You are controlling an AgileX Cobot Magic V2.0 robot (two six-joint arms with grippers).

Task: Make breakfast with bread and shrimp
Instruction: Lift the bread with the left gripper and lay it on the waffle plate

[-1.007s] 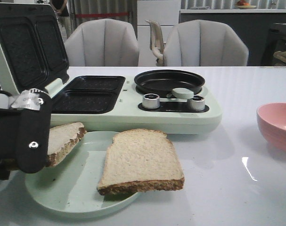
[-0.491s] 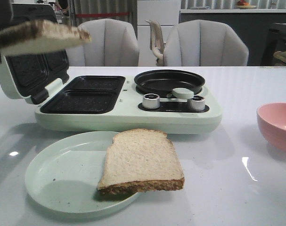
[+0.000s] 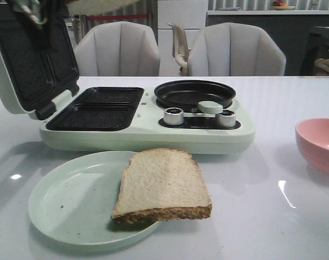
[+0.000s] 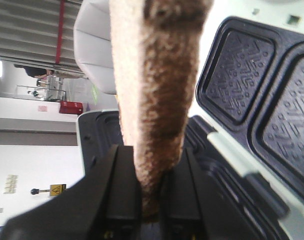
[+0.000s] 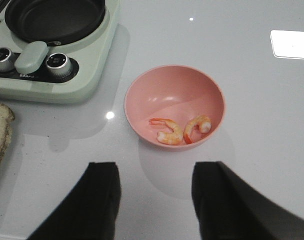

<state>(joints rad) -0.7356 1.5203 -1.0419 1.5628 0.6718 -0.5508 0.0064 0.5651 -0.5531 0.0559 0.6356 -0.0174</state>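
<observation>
My left gripper (image 4: 152, 195) is shut on one bread slice (image 4: 157, 75), pinching its brown crust edge. It holds the slice high above the open sandwich maker, and the slice just shows at the top of the front view (image 3: 99, 5). The second bread slice (image 3: 164, 184) lies on the pale green plate (image 3: 61, 200), overhanging its right rim. Two orange-red shrimp (image 5: 167, 134) lie in the pink bowl (image 5: 167, 92). My right gripper (image 5: 154, 195) is open and empty, hovering above the table just short of the bowl.
The pale green sandwich maker (image 3: 153, 135) stands behind the plate with its lid (image 3: 28, 59) raised at the left, two black waffle wells (image 3: 99, 108) and a round black pan (image 3: 194, 93) with two knobs. Grey chairs stand beyond the table. The pink bowl also shows at the right (image 3: 321, 143).
My left gripper has lifted one bread slice off the plate and carried it up and back over the sandwich maker, nearly out of the top of the front view. The other slice has not moved.
</observation>
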